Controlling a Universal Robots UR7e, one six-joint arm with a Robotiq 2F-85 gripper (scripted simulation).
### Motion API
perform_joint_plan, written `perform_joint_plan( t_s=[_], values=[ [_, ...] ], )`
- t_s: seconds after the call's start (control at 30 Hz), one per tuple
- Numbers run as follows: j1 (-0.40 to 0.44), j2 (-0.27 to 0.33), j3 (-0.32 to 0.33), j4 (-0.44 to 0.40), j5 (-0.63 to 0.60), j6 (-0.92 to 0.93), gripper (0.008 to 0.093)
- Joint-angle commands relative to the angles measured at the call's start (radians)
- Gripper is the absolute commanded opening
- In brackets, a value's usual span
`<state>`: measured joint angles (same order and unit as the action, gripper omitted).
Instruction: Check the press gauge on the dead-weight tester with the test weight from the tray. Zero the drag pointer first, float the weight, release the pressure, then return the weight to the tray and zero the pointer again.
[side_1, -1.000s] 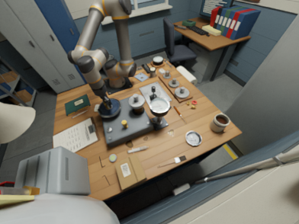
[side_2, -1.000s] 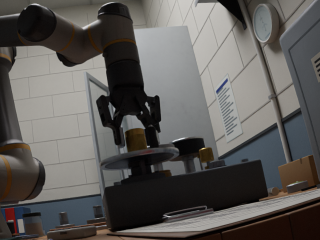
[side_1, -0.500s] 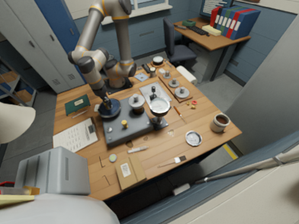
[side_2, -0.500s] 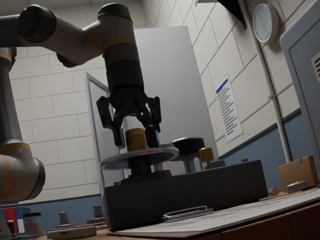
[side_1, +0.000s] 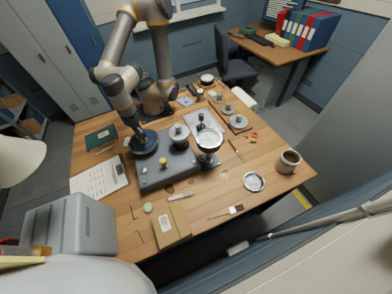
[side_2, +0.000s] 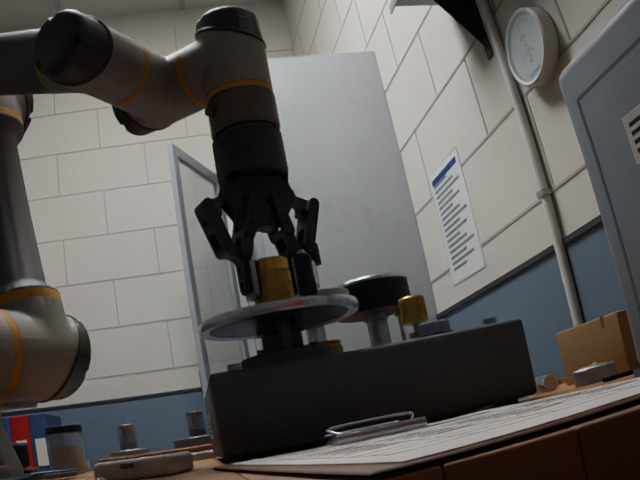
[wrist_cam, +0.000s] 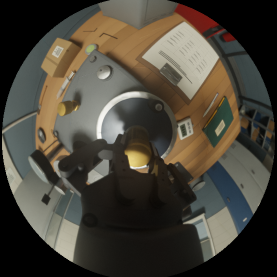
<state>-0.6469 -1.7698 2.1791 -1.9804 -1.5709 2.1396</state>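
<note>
The brass knob (side_2: 274, 279) of the handwheel (side_2: 279, 313) on the tester's left rear corner is half hidden between my fingers. My gripper (side_2: 276, 276) comes straight down on it and grips this knob (wrist_cam: 137, 152). The wheel (side_1: 143, 141) is a dark disc with a bright rim, seated on the grey dead-weight tester (side_1: 167, 162). A test weight (side_1: 179, 133) rests on the tester's piston, right of the wheel. The press gauge (side_1: 209, 139) stands on a stem at the block's right. More weights lie in the tray (side_1: 230, 114) behind it.
A grey cabinet (side_1: 72, 223) stands at the near left corner of the bench. A clipboard (side_1: 100, 176), green notebook (side_1: 101, 136), cardboard box (side_1: 170, 226), spare gauge (side_1: 253, 181) and a mug (side_1: 289, 160) lie around the tester.
</note>
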Motion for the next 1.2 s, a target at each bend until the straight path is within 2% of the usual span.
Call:
perform_joint_plan(
  t_s=[0.0, 0.57, 1.17],
  values=[
    [0.0, 0.0, 0.0, -0.001, 0.0, 0.0, 0.041],
    [0.0, 0.0, 0.0, -0.001, 0.0, 0.0, 0.008],
    [0.0, 0.0, 0.0, -0.001, 0.0, -0.027, 0.008]
  ],
)
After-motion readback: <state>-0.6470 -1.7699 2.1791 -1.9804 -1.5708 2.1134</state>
